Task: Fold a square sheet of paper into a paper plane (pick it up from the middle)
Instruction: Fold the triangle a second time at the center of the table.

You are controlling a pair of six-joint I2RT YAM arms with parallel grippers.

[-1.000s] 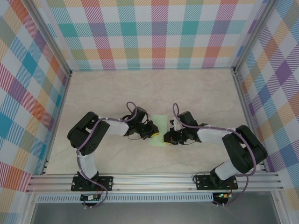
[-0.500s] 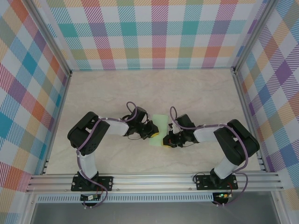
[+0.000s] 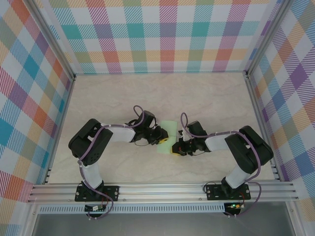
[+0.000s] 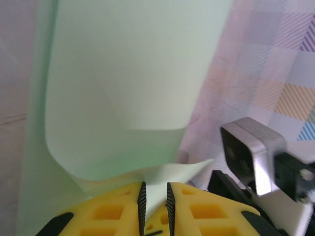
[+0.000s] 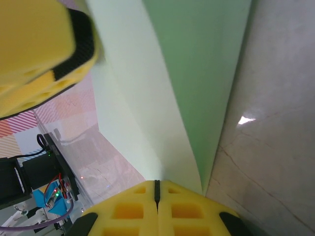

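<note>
The square sheet of paper [image 3: 170, 129] lies on the bench [image 3: 113, 98], a little nearer to the arms than the middle and well apart from the walls [image 3: 162, 39] at the left, behind and at the right. The left gripper [image 3: 163, 141] is at the sheet's left near part, and the right gripper [image 3: 175, 150] is at its right near corner, just beside the left one. In the left wrist view the sheet's edge rises from the bench into the narrow gap between the left fingers [image 4: 118, 216]. In the right wrist view the sheet runs down to the line where the right fingers [image 5: 197, 206] meet.
</note>
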